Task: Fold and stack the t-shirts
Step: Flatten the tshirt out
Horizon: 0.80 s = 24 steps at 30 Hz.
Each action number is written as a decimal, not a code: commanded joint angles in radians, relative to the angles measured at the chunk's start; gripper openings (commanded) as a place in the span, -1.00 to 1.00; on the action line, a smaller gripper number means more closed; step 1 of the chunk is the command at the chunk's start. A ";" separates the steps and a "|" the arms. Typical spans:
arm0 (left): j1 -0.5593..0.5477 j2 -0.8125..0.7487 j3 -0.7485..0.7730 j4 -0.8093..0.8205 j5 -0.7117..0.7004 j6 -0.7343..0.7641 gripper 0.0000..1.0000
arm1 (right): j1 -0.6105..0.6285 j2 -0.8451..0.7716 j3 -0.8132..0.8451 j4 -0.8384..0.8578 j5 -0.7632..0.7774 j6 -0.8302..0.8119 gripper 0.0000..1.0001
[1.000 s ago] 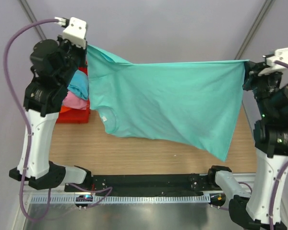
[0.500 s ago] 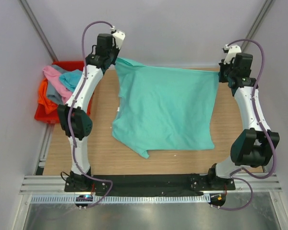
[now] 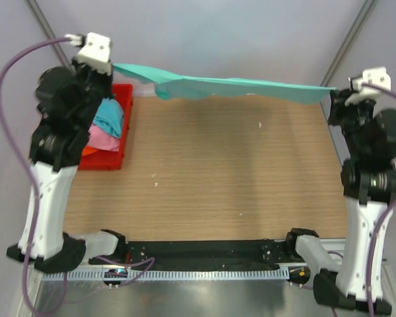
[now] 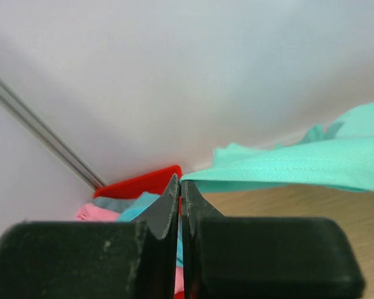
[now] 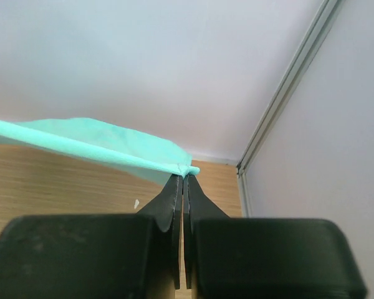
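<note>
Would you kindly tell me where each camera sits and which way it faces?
Top external: above and behind the arms, looking down on the table; both arms show, left gripper and right gripper holding the mint green t-shirt stretched aloft.
Left wrist: on the left arm, looking past its shut fingers at the back wall, t-shirt and red bin.
Right wrist: on the right arm, looking past its shut fingers at the back right corner.
All three share the t-shirt and table.
</note>
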 commanded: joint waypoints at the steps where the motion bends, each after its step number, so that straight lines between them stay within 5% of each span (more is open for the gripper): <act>1: 0.003 -0.125 -0.036 -0.048 -0.032 -0.015 -1.00 | -0.009 -0.178 -0.042 -0.094 -0.011 -0.037 -0.98; 8: 0.006 -0.210 0.047 -0.131 -0.034 0.009 -1.00 | -0.008 -0.335 0.026 -0.216 0.026 -0.083 -0.98; 13: 0.006 -0.172 0.063 -0.131 -0.037 0.035 -1.00 | -0.009 -0.295 0.044 -0.212 0.044 -0.097 -0.98; 19: 0.006 -0.115 -0.210 0.039 -0.052 0.089 -1.00 | -0.008 -0.198 -0.167 -0.048 0.053 -0.106 -0.97; 24: 0.006 0.129 -0.324 0.205 -0.075 0.144 -1.00 | -0.009 -0.015 -0.358 0.113 0.050 -0.107 -0.97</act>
